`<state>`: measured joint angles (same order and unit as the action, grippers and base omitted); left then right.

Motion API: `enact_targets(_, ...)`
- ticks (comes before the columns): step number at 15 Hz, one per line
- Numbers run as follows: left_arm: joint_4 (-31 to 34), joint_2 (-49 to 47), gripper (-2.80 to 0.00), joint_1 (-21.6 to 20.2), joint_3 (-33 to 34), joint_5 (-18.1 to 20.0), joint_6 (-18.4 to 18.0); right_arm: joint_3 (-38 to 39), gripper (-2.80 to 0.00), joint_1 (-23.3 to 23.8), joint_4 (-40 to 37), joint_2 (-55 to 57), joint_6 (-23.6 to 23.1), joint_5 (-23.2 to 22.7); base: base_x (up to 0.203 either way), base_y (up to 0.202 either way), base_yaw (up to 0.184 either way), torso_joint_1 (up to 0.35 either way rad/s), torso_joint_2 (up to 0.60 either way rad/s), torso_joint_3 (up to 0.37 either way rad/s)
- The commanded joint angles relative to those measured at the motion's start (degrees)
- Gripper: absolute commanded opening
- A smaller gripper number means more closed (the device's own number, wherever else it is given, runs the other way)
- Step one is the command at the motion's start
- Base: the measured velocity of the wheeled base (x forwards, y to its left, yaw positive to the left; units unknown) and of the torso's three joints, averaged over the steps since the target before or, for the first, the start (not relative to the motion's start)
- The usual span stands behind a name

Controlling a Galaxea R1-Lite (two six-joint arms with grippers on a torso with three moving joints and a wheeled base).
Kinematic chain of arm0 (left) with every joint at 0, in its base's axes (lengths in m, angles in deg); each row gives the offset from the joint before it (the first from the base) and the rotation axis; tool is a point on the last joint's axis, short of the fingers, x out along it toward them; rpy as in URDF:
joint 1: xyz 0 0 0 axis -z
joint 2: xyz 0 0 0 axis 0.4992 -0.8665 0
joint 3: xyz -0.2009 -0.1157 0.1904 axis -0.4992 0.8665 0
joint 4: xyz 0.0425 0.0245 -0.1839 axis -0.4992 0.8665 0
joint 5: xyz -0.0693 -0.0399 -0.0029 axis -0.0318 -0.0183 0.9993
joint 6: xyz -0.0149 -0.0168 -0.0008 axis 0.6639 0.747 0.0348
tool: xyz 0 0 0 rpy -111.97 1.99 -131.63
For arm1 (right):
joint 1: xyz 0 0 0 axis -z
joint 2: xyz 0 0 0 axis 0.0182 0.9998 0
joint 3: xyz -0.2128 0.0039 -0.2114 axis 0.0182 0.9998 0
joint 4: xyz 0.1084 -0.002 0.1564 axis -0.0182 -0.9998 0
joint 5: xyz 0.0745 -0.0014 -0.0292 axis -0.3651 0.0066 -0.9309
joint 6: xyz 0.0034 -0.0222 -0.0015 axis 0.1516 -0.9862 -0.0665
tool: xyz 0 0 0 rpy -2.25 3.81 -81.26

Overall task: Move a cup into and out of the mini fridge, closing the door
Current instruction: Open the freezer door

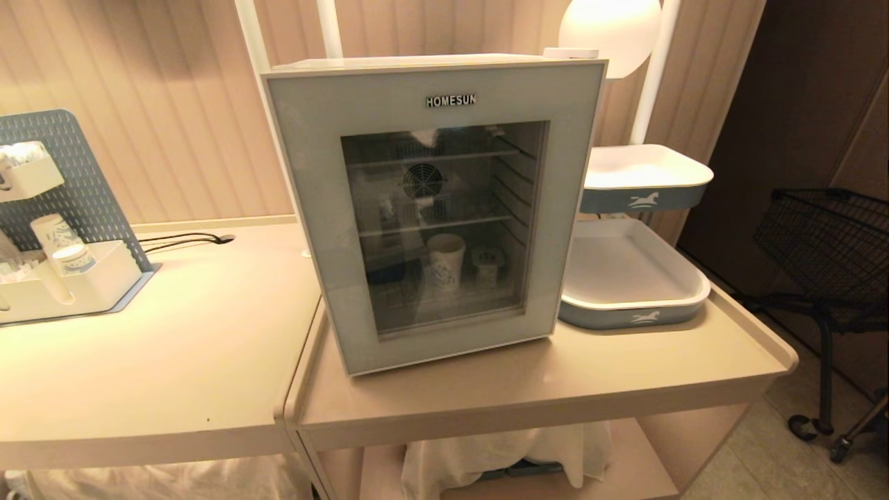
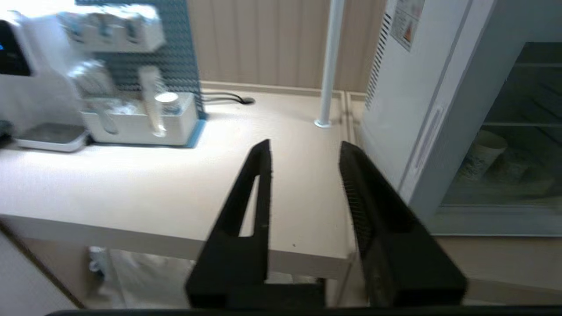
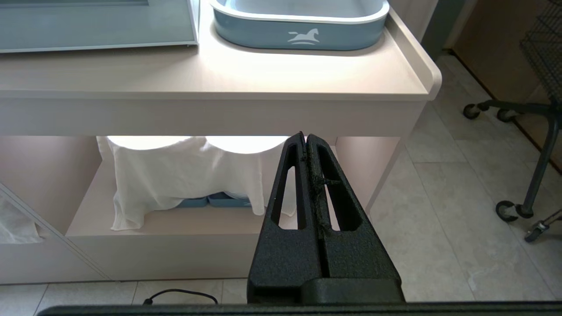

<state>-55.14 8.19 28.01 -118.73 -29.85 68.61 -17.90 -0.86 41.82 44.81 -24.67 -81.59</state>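
The mini fridge [image 1: 555, 76] stands on the beige counter with its door [image 1: 312, 208] shut. Through the dark glass, the cup [image 1: 445, 260] stands upright on the fridge floor, under the wire shelves. Neither arm shows in the head view. In the left wrist view my left gripper [image 2: 305, 145] hovers open and empty over the counter's front edge, just left of the fridge's side wall [image 2: 395, 109]; the cup [image 2: 483, 153] shows behind the glass. My right gripper [image 3: 306, 135] is shut on nothing, low in front of the counter's lower shelf.
A smaller container [image 1: 487, 264] sits beside the cup. A pegboard organiser [image 1: 69, 264] with paper cups and a drink machine [image 2: 26, 87] stand at the left. Two blue-and-white trays [image 1: 625, 278] are right of the fridge. A wire cart [image 1: 826, 243] stands on the floor at the right.
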Motion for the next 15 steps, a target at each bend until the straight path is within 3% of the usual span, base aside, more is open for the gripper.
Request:
enact_targets(1,-1.96,-13.21,0.0,0.56,-0.89,2.95,1.43,0.0,-2.8,-0.01,-0.08,0.09,-0.05,-0.02,0.0,0.0,0.0,0.0,0.0,0.0)
enact_targets(2,-3.38,-16.22,0.0,1.12,-0.85,8.25,2.74,0.0,-2.8,-0.01,-0.08,0.09,-0.05,-0.02,0.0,0.0,0.0,0.0,0.0,0.0)
enact_targets(4,-5.38,-22.3,0.0,1.76,-1.04,28.37,5.91,0.0,-2.8,-0.01,-0.08,0.09,-0.05,-0.02,0.0,0.0,0.0,0.0,0.0,0.0)
enact_targets(6,-9.51,-29.26,0.0,1.99,-0.99,42.74,8.69,0.0,-2.8,-0.01,-0.08,0.09,-0.05,-0.02,0.0,0.0,0.0,0.0,0.0,0.0)
enact_targets(7,-12.39,-32.39,0.0,2.01,-0.62,46.53,9.88,0.0,-2.8,0.01,-0.08,0.09,-0.05,-0.02,0.0,0.0,0.0,0.0,0.0,0.0)
enact_targets(11,-24.8,-42.51,0.0,2.07,4.23,55.65,10.96,0.0,-2.8,0.07,-0.08,0.09,-0.05,-0.02,0.0,0.0,0.0,0.0,0.0,0.0)
enact_targets(15,-44.77,-53.61,0.0,1.02,11.54,58.26,7.8,0.0,-2.8,-0.01,-0.08,0.09,-0.05,-0.02,0.0,0.0,0.0,0.0,0.0,0.0)
